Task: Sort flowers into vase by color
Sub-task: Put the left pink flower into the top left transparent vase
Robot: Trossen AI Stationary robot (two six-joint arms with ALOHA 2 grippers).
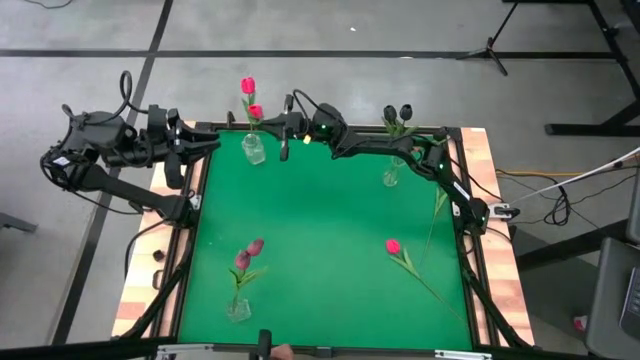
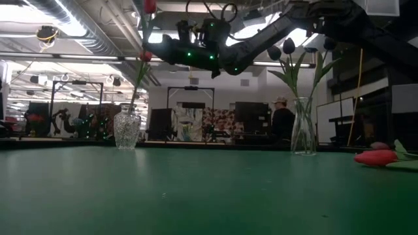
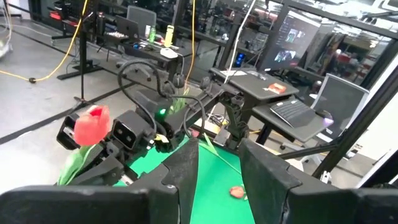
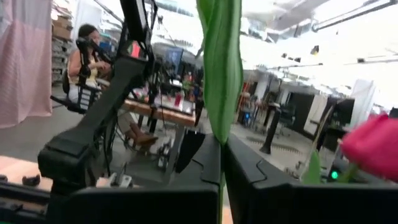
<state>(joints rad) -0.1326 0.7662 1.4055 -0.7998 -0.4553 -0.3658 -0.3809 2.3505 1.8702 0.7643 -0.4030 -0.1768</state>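
A clear vase (image 1: 253, 150) stands at the table's far left and shows in the low view as well (image 2: 127, 128). Two pink-red tulips (image 1: 248, 87) rise above it, one head higher than the other (image 1: 255, 110). My right gripper (image 1: 268, 125) reaches along the far edge and is shut on one tulip's greenery. My left gripper (image 1: 205, 145) hangs open over the table's far left corner, with nothing between its fingers (image 3: 217, 168). A third pink-red tulip (image 1: 392, 245) lies on its side on the mat at the near right. My right gripper pinches a green leaf or stem (image 4: 221, 124) of a pink-red tulip between its two fingers. The fingers come about level from the table's right side and lie across it. The greenery stands upright above them. Which of the two heads belongs to it, I cannot tell.
A tall vase (image 1: 392, 172) with near-black tulips (image 1: 397, 113) stands at the far right. A small vase (image 1: 238, 308) with maroon-pink tulips (image 1: 250, 252) stands at the near left. A loose green stem (image 1: 437, 215) lies by the right edge. People sit beyond the table.
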